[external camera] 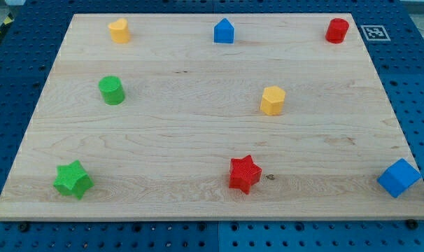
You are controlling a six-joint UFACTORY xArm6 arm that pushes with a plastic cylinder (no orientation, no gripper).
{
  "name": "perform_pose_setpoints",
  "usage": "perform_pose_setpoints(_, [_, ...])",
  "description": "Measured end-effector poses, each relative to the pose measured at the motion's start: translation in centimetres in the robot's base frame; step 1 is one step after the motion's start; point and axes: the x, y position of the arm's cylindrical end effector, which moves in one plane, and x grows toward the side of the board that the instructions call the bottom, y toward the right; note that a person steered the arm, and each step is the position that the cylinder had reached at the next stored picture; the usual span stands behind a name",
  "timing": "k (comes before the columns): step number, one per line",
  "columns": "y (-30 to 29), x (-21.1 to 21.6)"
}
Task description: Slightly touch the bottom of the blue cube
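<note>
My tip is out of view; blue cube untouched.

Eight blocks: two blue, two red, two green, two yellow.

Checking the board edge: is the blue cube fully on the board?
Yes: the blue cube rests just inside the wooden board's right edge. My tip isn't visible.
</note>
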Motion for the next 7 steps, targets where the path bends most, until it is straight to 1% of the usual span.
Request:
perform_pose_setpoints(2, [-0.9,0.3])
perform_pose_setpoints(3, [-2.5,0.3])
perform_pose_setpoints(7, [-3.4,0.3])
